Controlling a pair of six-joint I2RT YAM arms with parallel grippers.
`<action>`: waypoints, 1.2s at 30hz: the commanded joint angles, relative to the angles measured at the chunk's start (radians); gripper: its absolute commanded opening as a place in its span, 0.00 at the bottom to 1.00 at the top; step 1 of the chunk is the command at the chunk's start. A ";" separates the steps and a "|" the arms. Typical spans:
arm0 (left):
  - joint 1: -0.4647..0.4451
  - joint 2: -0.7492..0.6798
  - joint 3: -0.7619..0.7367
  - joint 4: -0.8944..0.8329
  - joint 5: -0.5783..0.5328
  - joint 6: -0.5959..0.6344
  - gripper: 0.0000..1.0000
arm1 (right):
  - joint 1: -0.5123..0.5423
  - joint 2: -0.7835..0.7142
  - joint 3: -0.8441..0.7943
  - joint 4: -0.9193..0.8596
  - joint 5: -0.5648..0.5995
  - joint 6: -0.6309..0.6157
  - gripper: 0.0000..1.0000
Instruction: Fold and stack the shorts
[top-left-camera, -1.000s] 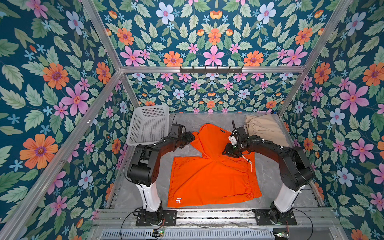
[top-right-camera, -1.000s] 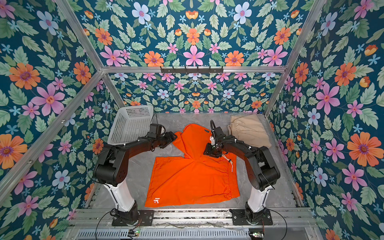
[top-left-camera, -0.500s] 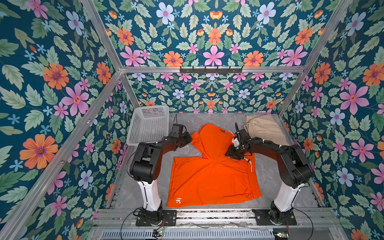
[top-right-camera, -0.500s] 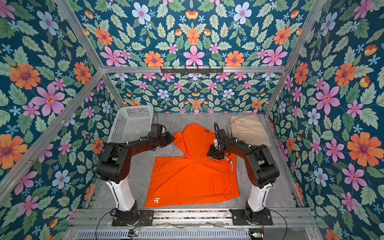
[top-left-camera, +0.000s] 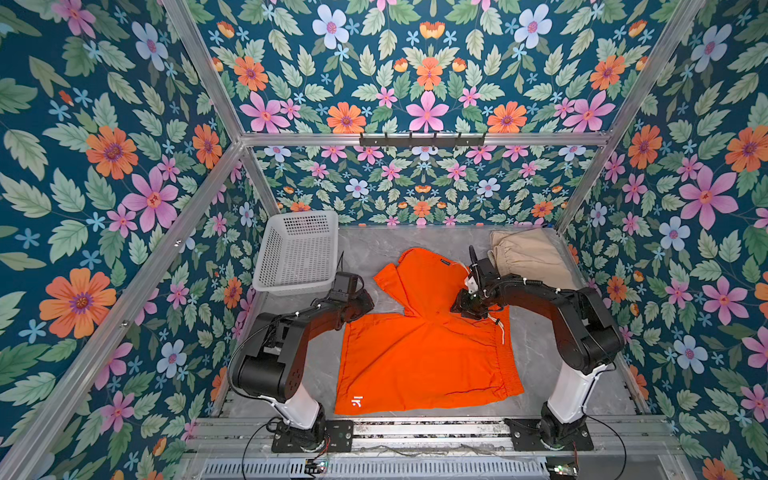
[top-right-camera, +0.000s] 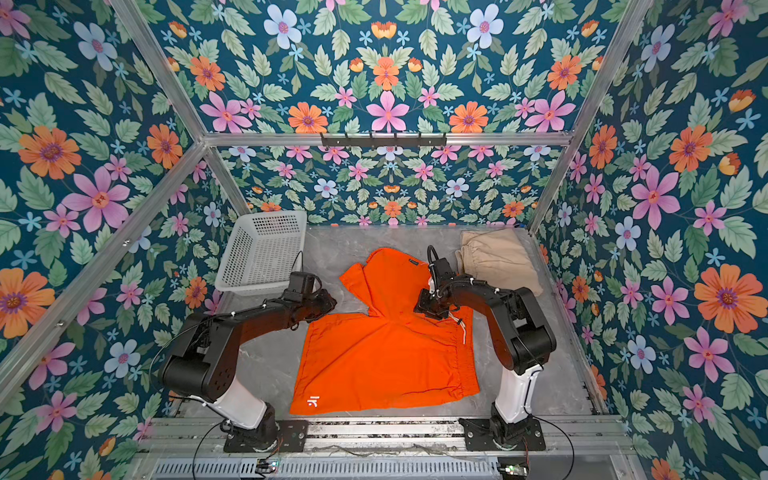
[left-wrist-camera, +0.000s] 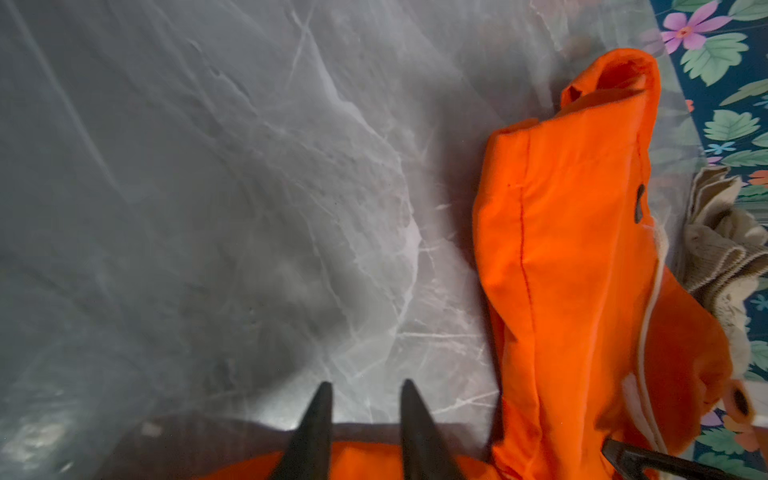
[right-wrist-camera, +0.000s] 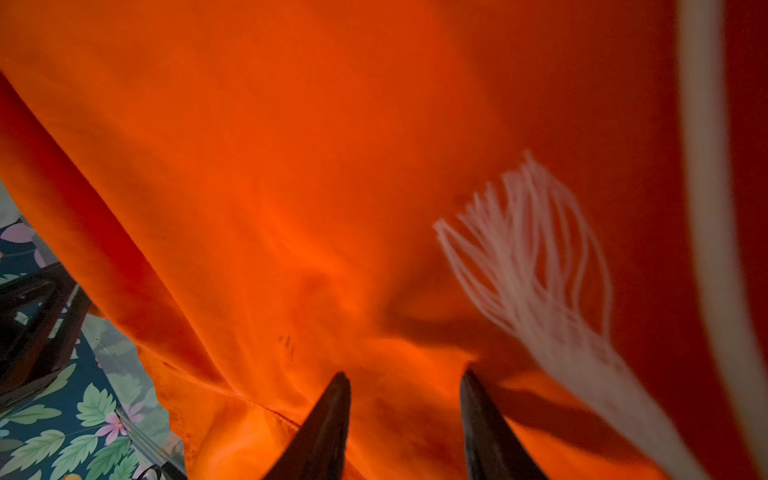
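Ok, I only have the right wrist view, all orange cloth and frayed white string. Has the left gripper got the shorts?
Observer: No. The left gripper is open with nothing in it, its tips over bare table at the edge of the orange shorts.
Operator: Where's the other pair?
Observer: The beige shorts lie folded in the far right corner.
Operator: And the basket?
Observer: The white basket stands at the far left, just behind the left gripper.
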 joint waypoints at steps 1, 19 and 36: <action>0.000 -0.008 0.008 0.145 0.037 0.008 0.47 | 0.007 -0.014 0.016 0.018 -0.026 -0.002 0.44; 0.046 0.311 0.159 0.511 0.185 -0.090 0.63 | 0.008 -0.010 0.031 0.054 -0.072 -0.006 0.44; 0.031 0.194 0.181 0.463 0.214 0.066 0.00 | 0.040 0.082 0.249 0.130 -0.063 -0.079 0.44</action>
